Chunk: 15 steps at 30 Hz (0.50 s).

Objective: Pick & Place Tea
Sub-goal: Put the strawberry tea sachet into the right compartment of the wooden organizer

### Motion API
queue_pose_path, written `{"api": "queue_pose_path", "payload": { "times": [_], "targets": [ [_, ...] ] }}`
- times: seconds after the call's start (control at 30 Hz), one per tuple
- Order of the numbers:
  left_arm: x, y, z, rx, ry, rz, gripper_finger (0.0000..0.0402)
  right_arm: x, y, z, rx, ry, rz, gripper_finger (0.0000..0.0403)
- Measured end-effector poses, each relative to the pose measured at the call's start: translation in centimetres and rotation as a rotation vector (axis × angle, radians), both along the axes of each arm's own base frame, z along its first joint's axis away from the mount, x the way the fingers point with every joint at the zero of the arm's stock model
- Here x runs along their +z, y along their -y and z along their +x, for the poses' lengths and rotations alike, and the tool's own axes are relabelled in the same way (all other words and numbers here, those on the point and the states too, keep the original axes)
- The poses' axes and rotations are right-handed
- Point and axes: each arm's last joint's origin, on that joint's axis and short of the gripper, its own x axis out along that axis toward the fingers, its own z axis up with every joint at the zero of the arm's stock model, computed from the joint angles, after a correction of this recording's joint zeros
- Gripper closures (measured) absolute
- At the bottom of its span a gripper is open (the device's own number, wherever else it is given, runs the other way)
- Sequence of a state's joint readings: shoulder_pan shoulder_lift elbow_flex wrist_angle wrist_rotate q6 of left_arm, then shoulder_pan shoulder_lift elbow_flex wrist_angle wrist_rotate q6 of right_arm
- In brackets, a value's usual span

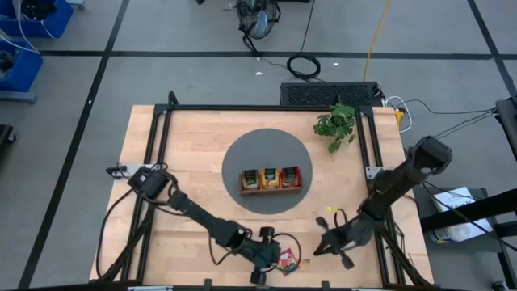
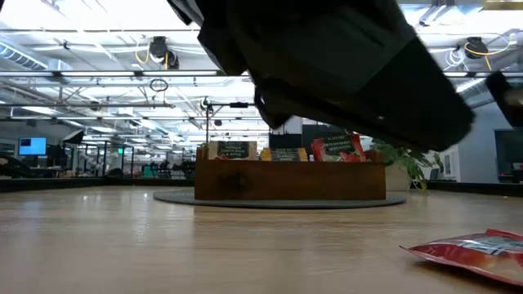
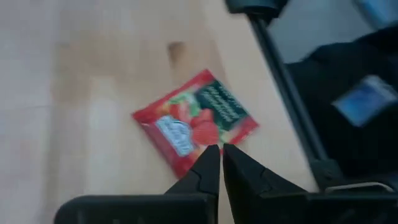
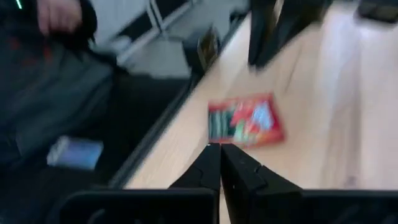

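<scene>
One red tea sachet [image 1: 287, 260] lies flat on the wooden table near its near edge; it also shows in the left wrist view [image 3: 193, 121], the right wrist view [image 4: 245, 121] and the low view [image 2: 474, 249]. My left gripper [image 3: 221, 152] is shut, its tips over the sachet's edge. My right gripper [image 4: 221, 149] is shut with nothing in it and points at the sachet from the table's right, a little short of it. Several more sachets stand upright in the brown wooden tray [image 1: 271, 191] on the grey round mat [image 1: 234, 153]. My left gripper's shut fingertips [image 3: 211, 158] stand over one corner of the red sachet [image 3: 186, 163], slanting down from the table's left. The sachet lies flat on the table. Whether the tips touch it I cannot tell.
A small green plant [image 1: 335, 123] stands at the table's far right. Black frame rails [image 1: 157, 153] run along the table's sides. A person [image 4: 56, 68] stands past the near edge. Bare wood lies between the mat and the sachet.
</scene>
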<state>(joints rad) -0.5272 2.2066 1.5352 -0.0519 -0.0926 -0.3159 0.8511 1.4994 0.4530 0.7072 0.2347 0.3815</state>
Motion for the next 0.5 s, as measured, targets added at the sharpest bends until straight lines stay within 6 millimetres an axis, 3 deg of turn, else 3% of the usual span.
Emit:
{"api": "queue_pose_path", "payload": {
  "times": [0.2,0.33,0.5],
  "targets": [
    [0.2,-0.7,0.5,-0.016,-0.029,-0.02,0.0395,-3.5,-2.1,2.1,0.015,-0.11,-0.019,0.0402],
    [-0.6,-1.2,0.7,0.007,-0.053,-0.011,0.039,-3.5,-4.0,4.9,0.063,-0.04,-0.012,0.0402],
    [-1.0,-1.0,0.7,0.01,-0.05,-0.007,0.0377,-3.5,-5.1,6.9,0.102,-0.027,-0.036,0.0402]
  ]
}}
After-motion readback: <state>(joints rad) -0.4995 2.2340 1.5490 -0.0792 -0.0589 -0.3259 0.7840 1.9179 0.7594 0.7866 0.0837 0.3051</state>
